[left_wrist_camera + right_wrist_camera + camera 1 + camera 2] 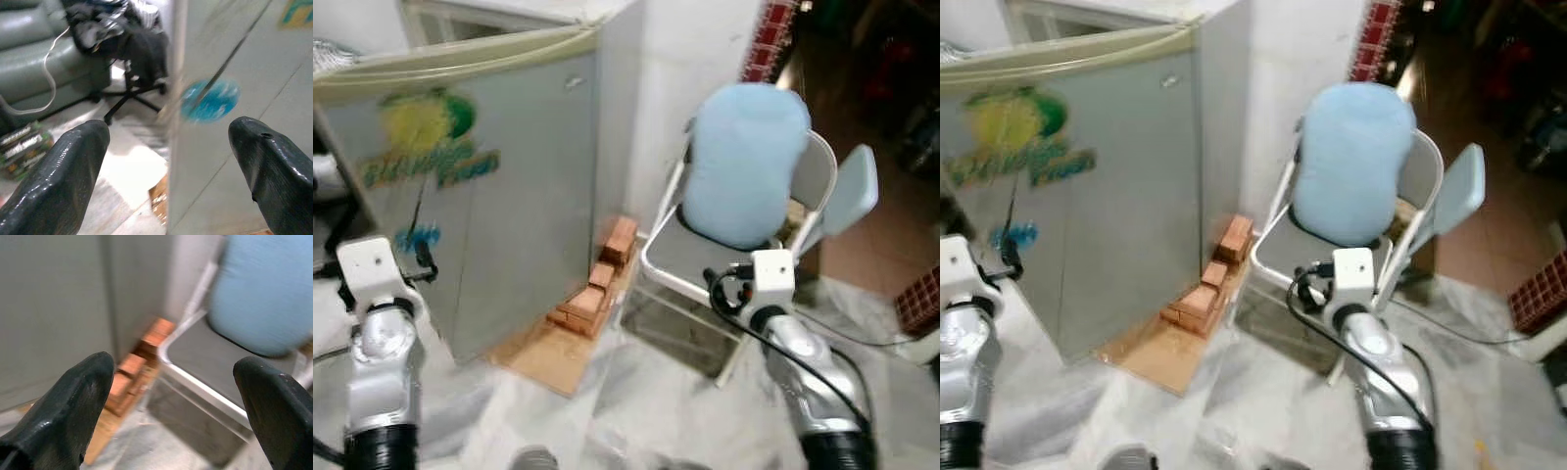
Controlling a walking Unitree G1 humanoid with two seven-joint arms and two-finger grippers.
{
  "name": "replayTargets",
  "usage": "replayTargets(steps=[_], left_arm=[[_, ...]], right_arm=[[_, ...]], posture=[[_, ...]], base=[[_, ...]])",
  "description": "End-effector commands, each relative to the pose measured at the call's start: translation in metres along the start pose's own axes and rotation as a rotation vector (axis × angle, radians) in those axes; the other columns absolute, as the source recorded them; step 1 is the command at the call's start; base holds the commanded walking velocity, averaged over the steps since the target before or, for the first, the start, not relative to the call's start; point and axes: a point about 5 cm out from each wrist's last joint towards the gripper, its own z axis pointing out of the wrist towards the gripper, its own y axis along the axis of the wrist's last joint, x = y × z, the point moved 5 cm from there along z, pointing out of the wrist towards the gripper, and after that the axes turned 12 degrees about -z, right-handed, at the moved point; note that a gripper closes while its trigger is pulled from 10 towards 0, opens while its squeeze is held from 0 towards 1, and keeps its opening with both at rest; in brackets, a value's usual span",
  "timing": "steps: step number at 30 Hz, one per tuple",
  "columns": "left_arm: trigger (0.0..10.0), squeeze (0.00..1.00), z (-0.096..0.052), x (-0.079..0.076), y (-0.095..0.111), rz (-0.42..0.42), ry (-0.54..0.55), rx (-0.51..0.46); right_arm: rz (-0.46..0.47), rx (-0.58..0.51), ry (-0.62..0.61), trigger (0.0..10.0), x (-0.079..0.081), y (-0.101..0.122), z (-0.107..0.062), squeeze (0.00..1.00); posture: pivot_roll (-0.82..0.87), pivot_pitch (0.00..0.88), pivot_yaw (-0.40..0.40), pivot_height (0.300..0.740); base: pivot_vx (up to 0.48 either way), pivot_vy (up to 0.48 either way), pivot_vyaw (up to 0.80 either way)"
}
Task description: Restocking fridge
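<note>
- Progress looks well along: you face the small grey-white fridge with a yellow-and-green sticker on its door (480,206), and its door is open.
- You have the fridge at the left of the scene, its near corner resting on a flat wooden board (548,357) with a stack of reddish bricks (597,284) at its right side.
- To the right you see a grey folding metal chair (705,259) carrying a pale blue cushion (744,162) against its back; no food or drink items to load can be made out anywhere.
- Your left gripper (166,176) hovers near the fridge door, its black fingers (58,181) spread wide with nothing between them; the door's edge and a round blue sticker (210,100) lie straight ahead of it.
- Your right gripper (176,416) is also spread wide and empty, pointing at the gap between the bricks and the chair seat.
- Judging from this, you have one thing left to do: close the door.
- Closing the door seems the likeliest next step, since your left gripper lines up with its edge.
</note>
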Motion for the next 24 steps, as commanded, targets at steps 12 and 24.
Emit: replayTargets(steps=[12, 24], left_arm=[[10.0, 0.0, -0.026, -0.043, -0.035, -0.033, -0.136, 0.1], [10.0, 0.0, -0.031, -0.091, -0.028, -0.072, -0.289, 0.075]], right_arm=[[0.047, 0.011, -0.033, 10.0, -0.011, -0.003, 0.004, 0.0], [0.056, -0.033, -0.035, 10.0, -0.012, 0.006, 0.012, 0.0]], posture=[[0.05, 0.0, -0.037, 0.74], [0.06, 0.0, -0.059, 0.74]], base=[[0.0, 0.24, 0.0], [0.0, 0.48, -0.28]])
